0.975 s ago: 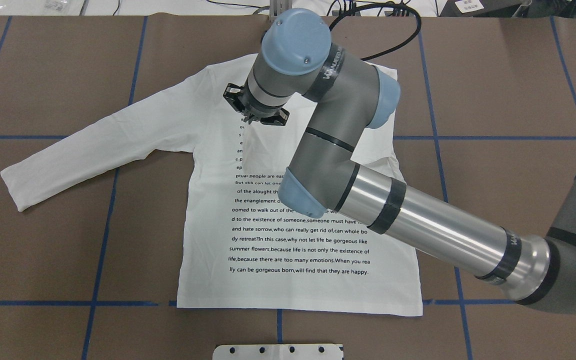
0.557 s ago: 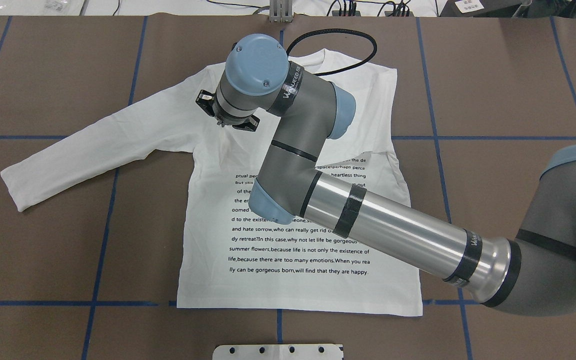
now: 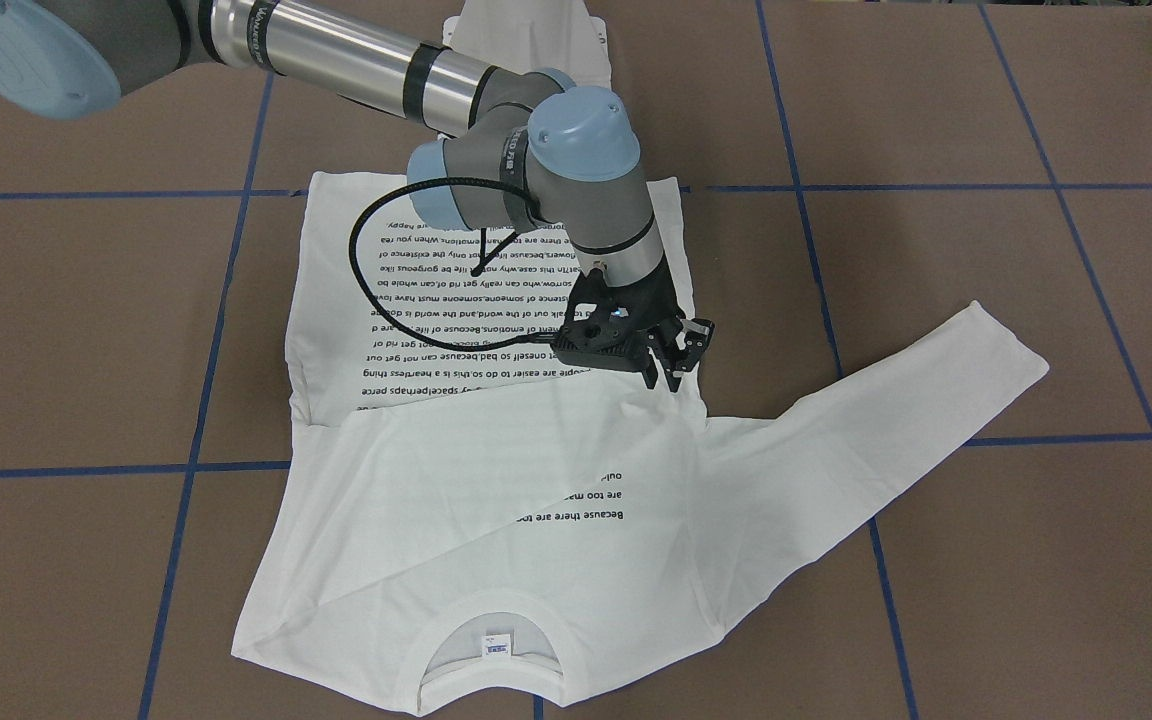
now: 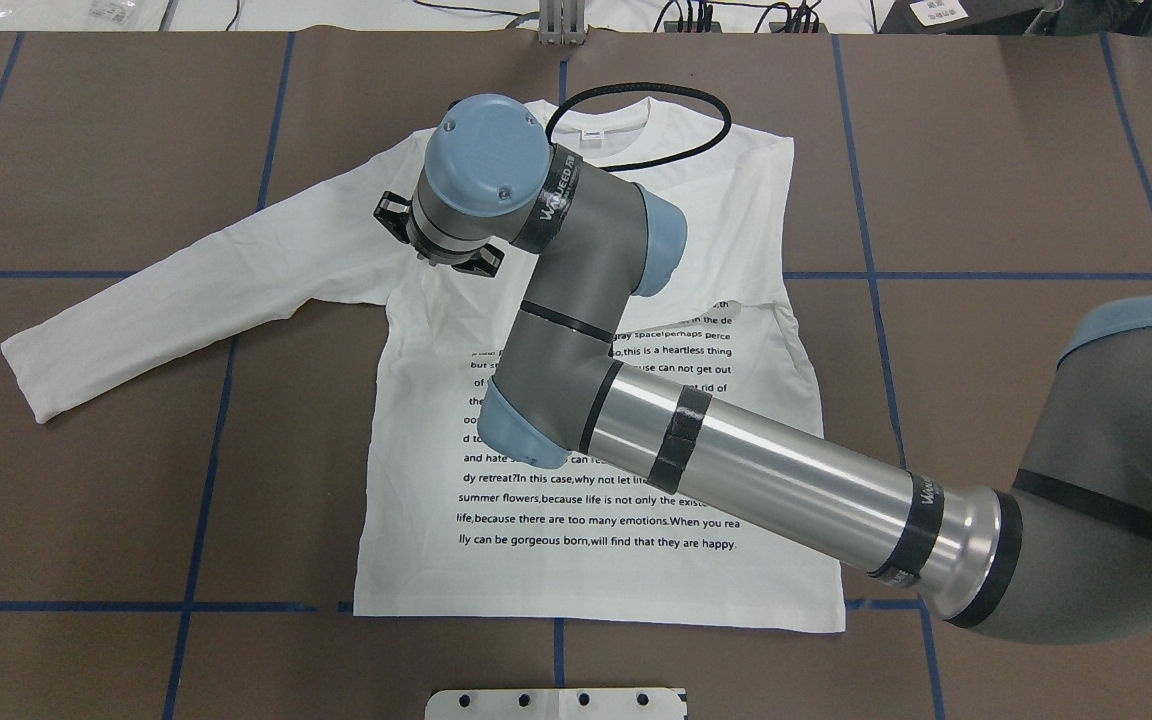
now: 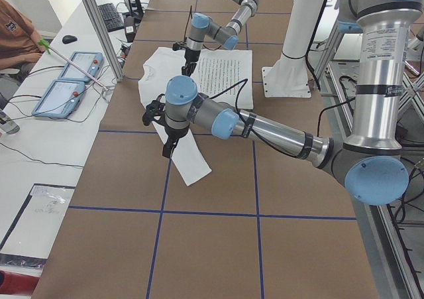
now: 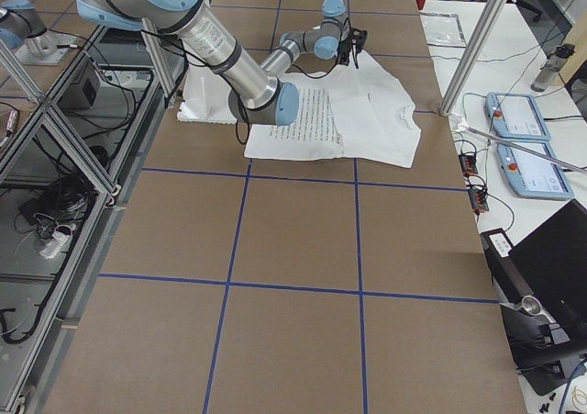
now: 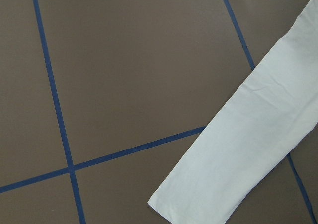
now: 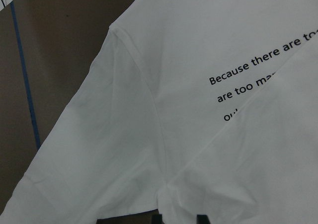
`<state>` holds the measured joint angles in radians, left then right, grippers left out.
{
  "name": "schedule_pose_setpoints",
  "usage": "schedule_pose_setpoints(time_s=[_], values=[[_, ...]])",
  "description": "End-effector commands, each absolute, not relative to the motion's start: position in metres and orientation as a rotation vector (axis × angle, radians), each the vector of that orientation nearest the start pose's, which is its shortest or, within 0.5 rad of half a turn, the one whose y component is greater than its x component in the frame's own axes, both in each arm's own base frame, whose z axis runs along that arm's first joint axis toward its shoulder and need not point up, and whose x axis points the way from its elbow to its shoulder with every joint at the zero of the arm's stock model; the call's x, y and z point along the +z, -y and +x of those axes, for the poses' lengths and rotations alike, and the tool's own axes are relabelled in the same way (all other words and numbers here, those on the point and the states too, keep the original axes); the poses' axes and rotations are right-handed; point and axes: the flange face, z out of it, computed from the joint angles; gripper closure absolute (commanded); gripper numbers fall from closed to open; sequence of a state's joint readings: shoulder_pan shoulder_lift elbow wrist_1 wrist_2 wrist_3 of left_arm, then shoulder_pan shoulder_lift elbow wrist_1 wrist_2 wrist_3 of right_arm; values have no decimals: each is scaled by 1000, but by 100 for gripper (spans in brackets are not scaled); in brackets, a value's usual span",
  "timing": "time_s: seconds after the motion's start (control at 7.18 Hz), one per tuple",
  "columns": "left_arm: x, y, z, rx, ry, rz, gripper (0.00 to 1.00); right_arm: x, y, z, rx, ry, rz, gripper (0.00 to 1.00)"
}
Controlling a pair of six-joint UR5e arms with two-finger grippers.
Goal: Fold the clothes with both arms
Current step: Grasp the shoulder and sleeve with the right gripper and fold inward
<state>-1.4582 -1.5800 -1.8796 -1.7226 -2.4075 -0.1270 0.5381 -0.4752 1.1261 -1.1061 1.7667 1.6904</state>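
**Garment.** The T-shirt (image 4: 596, 560) lies flat on the table (image 4: 86, 480), printed side up. In the overhead view its collar (image 3: 491, 615) is at 12 o'clock and its hem at 6 o'clock. One sleeve (image 4: 186, 300) runs out free toward 8 o'clock. The other is folded across the chest and covers the upper lines of print.

**Right arm.** The right arm (image 4: 776, 470) enters the overhead view from 4 o'clock and reaches toward 10 o'clock. There its wrist hides the tips of the right pincer (image 3: 666, 380). The front-facing view shows them in the air above the end of the folded sleeve, beside the armpit of the free sleeve, with the cloth rising to a small peak at that spot. The right wrist view shows wrinkles running toward the fingertips (image 8: 159, 219), which stand close together. The pincer is starting to open.

**Left arm.** The left arm (image 5: 278, 130) is missing from the overhead view. The left side view shows the left pincer (image 5: 167, 146) hanging above the free sleeve's cuff (image 7: 208, 194). The left wrist view shows that cuff lying beside a blue tape line (image 7: 54, 100), but no fingers. This pincer is released.

**Other items.** The front-facing and overhead views show the neck label (image 3: 496, 648).
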Motion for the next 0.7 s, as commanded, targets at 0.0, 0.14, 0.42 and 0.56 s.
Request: schedule_pose_setpoints(time_s=[0.0, 0.14, 0.42, 0.56], values=[[484, 500, 23, 228, -869, 311, 1, 60, 508, -658, 505, 1146, 63, 43], [488, 500, 35, 244, -871, 294, 1, 50, 508, -653, 513, 1161, 63, 3], [527, 521, 49, 156, -886, 193, 2, 103, 516, -604, 528, 1161, 51, 1], [548, 526, 95, 181, -897, 137, 6, 161, 525, -545, 523, 1155, -2, 0]])
